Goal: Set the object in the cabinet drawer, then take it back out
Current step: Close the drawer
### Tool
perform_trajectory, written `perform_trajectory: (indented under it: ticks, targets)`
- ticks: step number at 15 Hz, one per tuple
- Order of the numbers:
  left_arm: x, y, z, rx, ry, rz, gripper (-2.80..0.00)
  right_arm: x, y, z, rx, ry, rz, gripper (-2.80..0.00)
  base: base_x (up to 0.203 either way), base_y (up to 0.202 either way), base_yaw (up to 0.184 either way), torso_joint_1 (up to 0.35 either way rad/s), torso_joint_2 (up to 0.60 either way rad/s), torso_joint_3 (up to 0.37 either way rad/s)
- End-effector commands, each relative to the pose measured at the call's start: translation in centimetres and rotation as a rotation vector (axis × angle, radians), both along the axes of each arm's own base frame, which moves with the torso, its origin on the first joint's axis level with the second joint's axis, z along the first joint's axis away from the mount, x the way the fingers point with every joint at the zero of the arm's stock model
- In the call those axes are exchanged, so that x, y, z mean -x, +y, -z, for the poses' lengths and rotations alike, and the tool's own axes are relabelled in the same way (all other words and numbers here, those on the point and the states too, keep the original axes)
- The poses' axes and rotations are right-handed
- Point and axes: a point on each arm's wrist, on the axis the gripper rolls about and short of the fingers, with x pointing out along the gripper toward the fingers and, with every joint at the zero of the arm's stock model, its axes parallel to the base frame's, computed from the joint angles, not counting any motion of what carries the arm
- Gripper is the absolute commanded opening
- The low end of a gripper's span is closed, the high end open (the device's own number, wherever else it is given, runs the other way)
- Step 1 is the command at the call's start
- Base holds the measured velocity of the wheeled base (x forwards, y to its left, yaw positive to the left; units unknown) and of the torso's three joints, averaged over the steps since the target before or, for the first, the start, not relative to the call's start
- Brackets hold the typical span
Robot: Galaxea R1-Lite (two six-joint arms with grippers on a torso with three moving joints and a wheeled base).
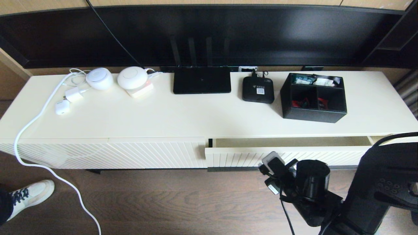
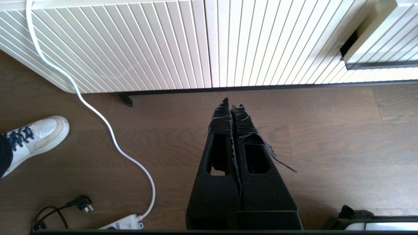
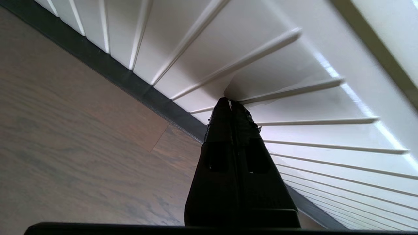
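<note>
Cream drawer [image 1: 287, 156] sits partly open at lower right; my right gripper [image 3: 230, 101], closed empty, must pull it wider before the box [image 1: 314, 98] goes in.

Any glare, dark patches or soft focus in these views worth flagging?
Head view: even light; the dark panel behind the cabinet carries faint reflections. Right wrist view: bright glare streak on the cabinet drawer front, right gripper silhouetted, shut. Left wrist view: evenly lit; left gripper shut over the floor.
</note>
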Motion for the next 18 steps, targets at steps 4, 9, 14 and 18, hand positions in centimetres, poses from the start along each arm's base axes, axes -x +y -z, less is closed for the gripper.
perform_trajectory:
  ticks: [4, 9, 14, 18]
  targets:
    - [0.0, 0.0, 0.0, 0.000, 0.001, 0.000, -2.80, -2.3, -0.1, 0.8, -0.010, -0.025, 0.038, -2.80, 0.000, 0.000, 0.000, 0.000, 0.00, 0.000]
    - [0.0, 0.0, 0.0, 0.000, 0.000, 0.001, -2.80, -3.9, 0.0, 0.7, -0.033, -0.061, 0.058, -2.80, 0.000, 0.000, 0.000, 0.000, 0.00, 0.000]
    - [0.0, 0.0, 0.0, 0.000, 0.001, 0.000, -2.80, -4.3, -0.2, 0.5, -0.042, -0.073, 0.070, -2.80, 0.000, 0.000, 0.000, 0.000, 0.00, 0.000]
    - [0.0, 0.0, 0.0, 0.000, 0.002, 0.000, -2.80, -1.7, -1.1, -1.1, -0.014, -0.059, 0.054, -2.80, 0.000, 0.000, 0.000, 0.000, 0.00, 0.000]
